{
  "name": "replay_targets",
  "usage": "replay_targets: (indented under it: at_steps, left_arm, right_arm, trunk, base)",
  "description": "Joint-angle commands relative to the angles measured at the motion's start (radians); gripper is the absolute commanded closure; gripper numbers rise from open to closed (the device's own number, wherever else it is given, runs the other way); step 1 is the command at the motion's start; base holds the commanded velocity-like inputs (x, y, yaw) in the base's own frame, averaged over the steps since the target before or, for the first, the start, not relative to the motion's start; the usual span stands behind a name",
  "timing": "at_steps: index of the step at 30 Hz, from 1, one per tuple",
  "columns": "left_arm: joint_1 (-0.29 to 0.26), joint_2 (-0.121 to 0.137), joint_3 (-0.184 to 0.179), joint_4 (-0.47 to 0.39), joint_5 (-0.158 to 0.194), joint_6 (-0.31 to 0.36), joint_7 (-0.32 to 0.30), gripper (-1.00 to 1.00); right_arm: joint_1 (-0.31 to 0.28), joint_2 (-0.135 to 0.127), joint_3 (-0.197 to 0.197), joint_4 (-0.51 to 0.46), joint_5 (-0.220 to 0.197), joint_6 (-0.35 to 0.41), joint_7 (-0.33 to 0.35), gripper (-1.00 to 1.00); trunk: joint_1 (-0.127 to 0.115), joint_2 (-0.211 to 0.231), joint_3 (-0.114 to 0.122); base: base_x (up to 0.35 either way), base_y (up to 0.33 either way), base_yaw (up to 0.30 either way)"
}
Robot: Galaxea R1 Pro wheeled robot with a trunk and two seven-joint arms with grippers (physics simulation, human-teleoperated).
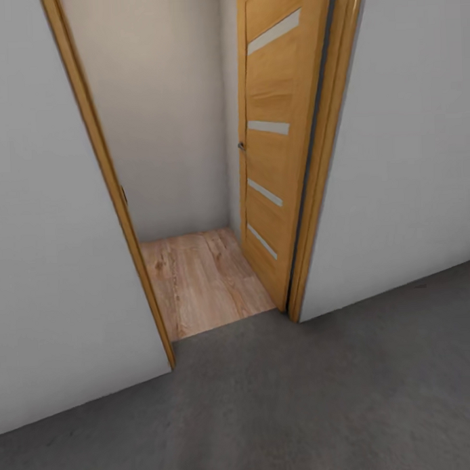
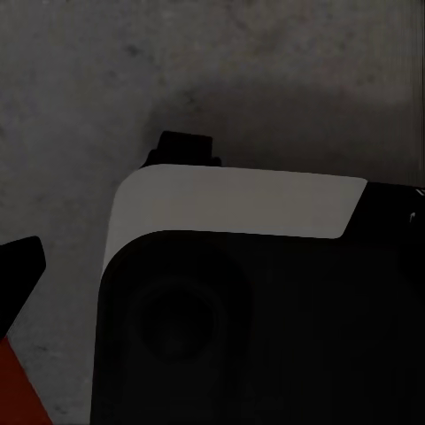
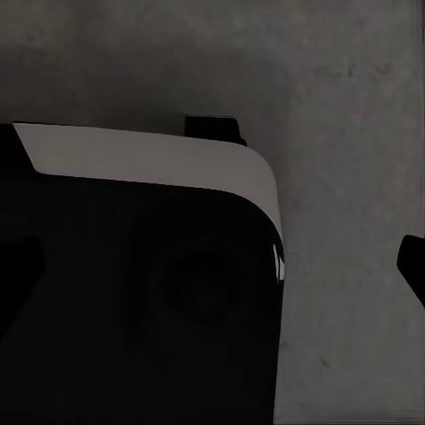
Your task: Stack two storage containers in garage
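An open wooden door (image 1: 276, 145) stands ahead, plank flooring (image 1: 203, 280) beyond the grey floor (image 1: 322, 401). An orange-red sliver (image 2: 16, 390), perhaps a container, shows by the left arm. Whether either gripper is open or closed, I cannot tell.

The robot's base (image 2: 257, 328) is a black, round-cornered housing topped by a pale grey band (image 2: 239, 202), above the dark concrete floor (image 2: 71, 106); a black fingertip (image 3: 412, 261) shows beside it.

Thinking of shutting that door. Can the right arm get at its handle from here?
Probably not yet. The handle sits on the open door past the doorway, while the right wrist view looks down at the grey floor beside the robot's base. Nothing blocks it; rolling closer should do.
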Motion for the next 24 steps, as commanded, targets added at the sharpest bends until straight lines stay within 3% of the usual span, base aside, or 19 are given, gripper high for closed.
replay_targets:
  at_steps: [1,24]
  left_arm:
    - [0.0,0.0,-0.001,0.0,0.008,-0.003,0.002,-1.0]
    - [0.0,0.0,-0.001,0.0,0.008,-0.003,0.002,-1.0]
  right_arm:
    - [-0.001,0.001,0.009,0.003,-0.008,-0.005,-0.001,-1.0]
    - [-0.001,-0.001,0.011,0.003,-0.008,-0.005,-0.004,-1.0]
  trunk:
    - [0.0,0.0,-0.001]
    - [0.0,0.0,-0.001]
  base:
    - [0.0,0.0,-0.263]
    - [0.0,0.0,-0.021]
